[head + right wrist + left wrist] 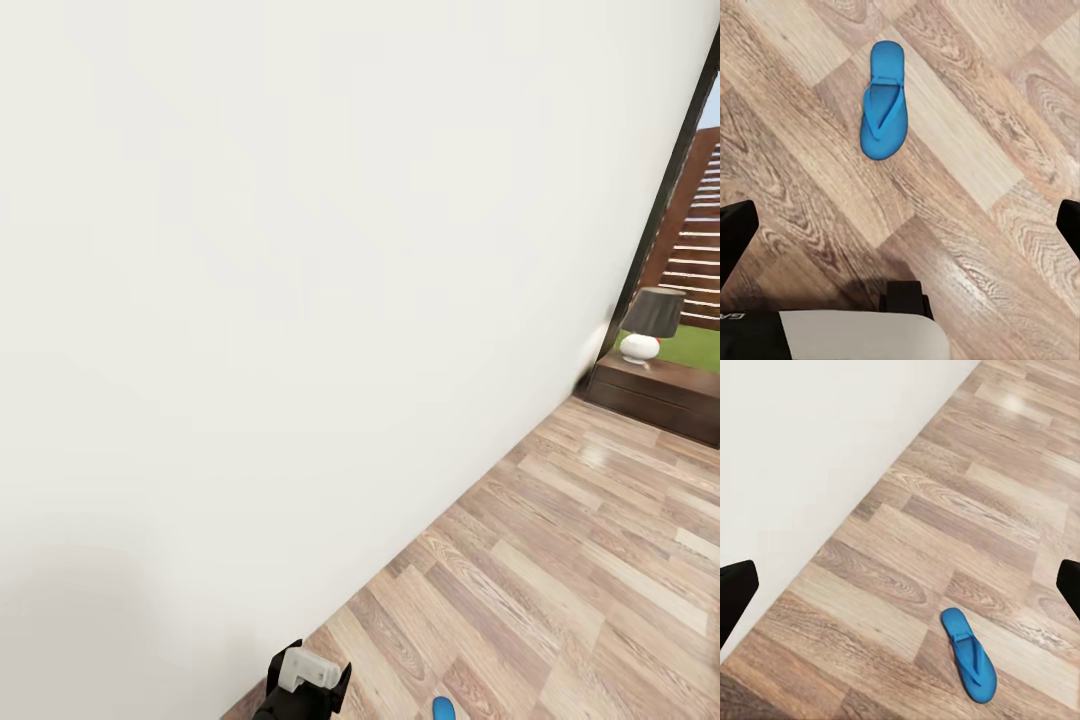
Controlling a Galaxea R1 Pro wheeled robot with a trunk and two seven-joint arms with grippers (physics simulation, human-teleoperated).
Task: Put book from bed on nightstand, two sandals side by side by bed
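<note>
One bright blue sandal (969, 655) lies flat on the wood-plank floor, sole down, close to the white wall. It lies ahead of and below my left gripper (900, 592), whose dark fingers stand wide apart, open and empty. My right gripper (900, 229) hangs above the same floor, open too, with the sandal (883, 101) beyond its fingers. The sandal's tip (442, 708) peeks in at the head view's lower edge, beside a black and white wrist part (305, 680). The book, the bed and the second sandal are out of view.
A plain white wall (300, 300) runs along the left. At the far right stands a low dark brown cabinet (655, 395) carrying a lamp (650, 320) with a dark shade, beside a dark-framed window (670, 190). Wood floor (560, 560) stretches between.
</note>
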